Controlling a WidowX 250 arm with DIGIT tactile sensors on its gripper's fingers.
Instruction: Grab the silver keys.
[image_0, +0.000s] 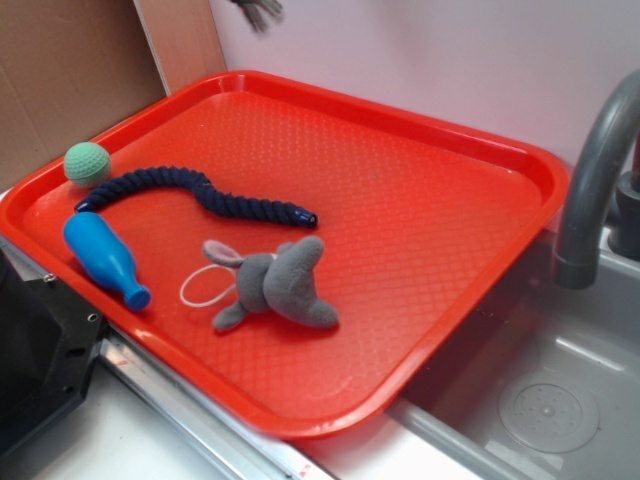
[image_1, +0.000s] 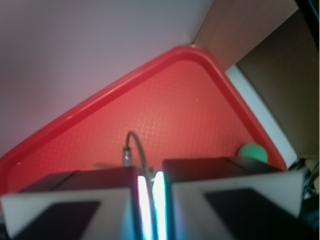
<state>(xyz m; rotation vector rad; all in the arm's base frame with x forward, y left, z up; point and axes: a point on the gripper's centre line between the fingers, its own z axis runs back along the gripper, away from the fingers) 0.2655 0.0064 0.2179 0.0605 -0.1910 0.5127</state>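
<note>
Keys (image_0: 258, 12) are up at the very top of the exterior view, a blurred grey bunch hanging high above the far rim of the tray (image_0: 540, 170), well clear of everything lying on it. From the wrist, my end effector (image_1: 148, 182) is clenched down to a thin bright slit, and a grey wire ring (image_1: 131, 145) arcs out just ahead of the pads, so I judge the bunch is pinched there by its ring and dangling straight off my tips. No reaching in any direction is needed: the thing sits in my own grip, not on the red surface. The ball (image_1: 252, 151) is off to one side below me. The elephant (image_0: 280, 280) and white cord (image_0: 205, 290) are down near the front edge, well apart from me.
</note>
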